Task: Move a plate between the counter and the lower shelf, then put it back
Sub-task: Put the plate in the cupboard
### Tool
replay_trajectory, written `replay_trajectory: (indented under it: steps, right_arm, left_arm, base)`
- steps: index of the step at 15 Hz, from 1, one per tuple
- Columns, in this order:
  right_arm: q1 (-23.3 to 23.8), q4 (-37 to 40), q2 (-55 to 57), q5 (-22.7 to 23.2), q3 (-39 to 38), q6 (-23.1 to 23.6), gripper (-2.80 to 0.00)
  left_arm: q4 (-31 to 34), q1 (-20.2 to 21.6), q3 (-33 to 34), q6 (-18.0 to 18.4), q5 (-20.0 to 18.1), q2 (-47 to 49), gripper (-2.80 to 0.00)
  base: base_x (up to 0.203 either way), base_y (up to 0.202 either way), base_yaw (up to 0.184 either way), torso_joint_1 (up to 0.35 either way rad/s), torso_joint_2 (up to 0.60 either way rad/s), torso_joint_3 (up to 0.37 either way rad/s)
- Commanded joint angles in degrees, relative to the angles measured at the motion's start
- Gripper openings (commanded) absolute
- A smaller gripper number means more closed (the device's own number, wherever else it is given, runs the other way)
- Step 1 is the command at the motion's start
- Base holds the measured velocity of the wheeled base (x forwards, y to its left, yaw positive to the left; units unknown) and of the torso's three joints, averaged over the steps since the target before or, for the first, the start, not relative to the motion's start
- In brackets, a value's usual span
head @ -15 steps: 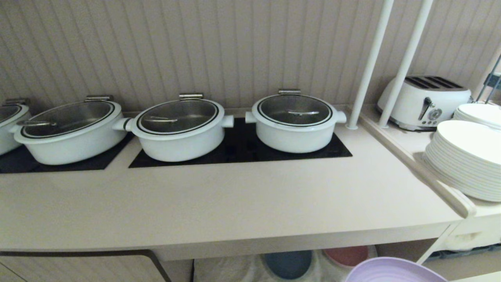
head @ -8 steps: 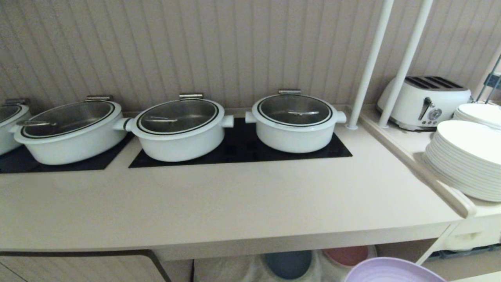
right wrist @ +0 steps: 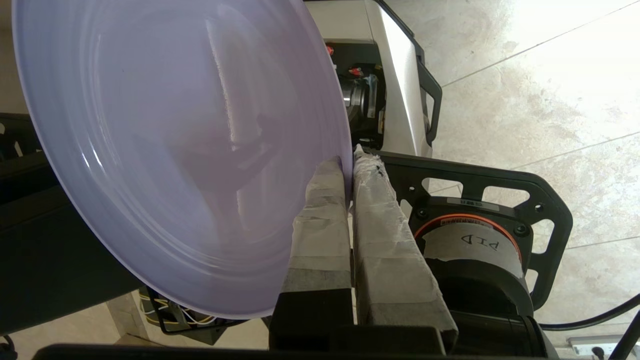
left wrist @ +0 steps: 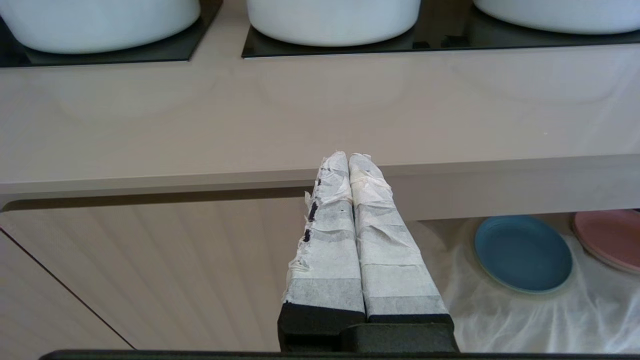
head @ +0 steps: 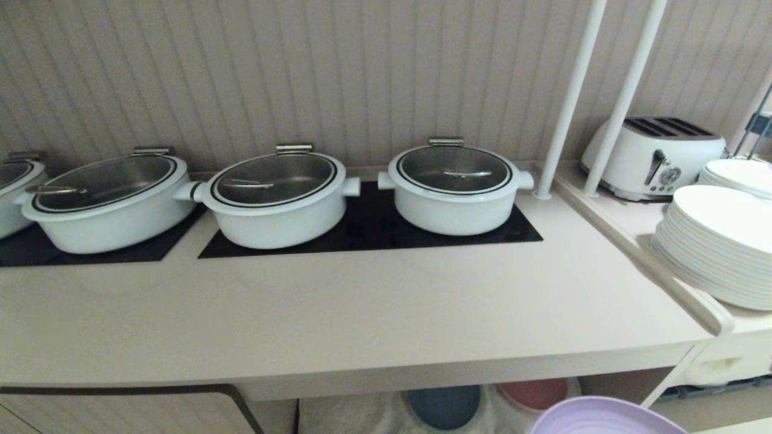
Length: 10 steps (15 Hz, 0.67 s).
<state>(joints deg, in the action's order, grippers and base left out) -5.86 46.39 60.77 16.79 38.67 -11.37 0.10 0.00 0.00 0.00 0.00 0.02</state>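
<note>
- Our right gripper (right wrist: 348,165) has its taped fingers (right wrist: 320,225) pressed together on the rim of the purple plate (right wrist: 170,150), one finger on each face of the rim.
- We hold the plate off any surface; in the head view it (head: 606,417) shows below the front edge of the counter (head: 362,313), near the counter's right front corner.
- In the right wrist view the plate is tilted, its hollow side towards the camera, with the robot's base (right wrist: 480,240) and a pale tiled floor (right wrist: 540,80) behind it.
- Our left gripper (left wrist: 348,162) sits in front of the counter's front edge with its taped fingers closed against each other and nothing between them.
- The lower shelf (left wrist: 500,310) under the counter is lined with a wrinkled white cloth; a blue plate (left wrist: 522,252) lies on it, with a pink plate (left wrist: 607,237) just beside it towards the shelf's right end.
- Along the counter's back edge, white pots (head: 455,187) with glass lids stand on black panels (head: 374,232).
- On the ledge past the counter's right end stand a toaster (head: 654,154) and a stack of white plates (head: 718,241).
</note>
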Motion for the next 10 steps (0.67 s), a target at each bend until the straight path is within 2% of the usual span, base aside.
replay_trajectory:
  steps: [1, 10]
  right_arm:
    - [-0.02, 0.37, 0.05, 0.09, 0.00, -0.18, -2.80]
    - [-0.20, 2.39, -0.13, 0.17, 0.27, -1.11, -2.80]
  left_arm:
    - [-0.01, 0.00, 0.00, 0.00, 0.00, -0.02, -2.80]
    - [-0.01, 0.00, 0.00, 0.00, 0.00, -0.02, -2.80]
  base:
    - [0.000, 0.000, 0.000, 0.000, 0.00, 0.000]
    - [0.000, 0.000, 0.000, 0.000, 0.00, 0.000]
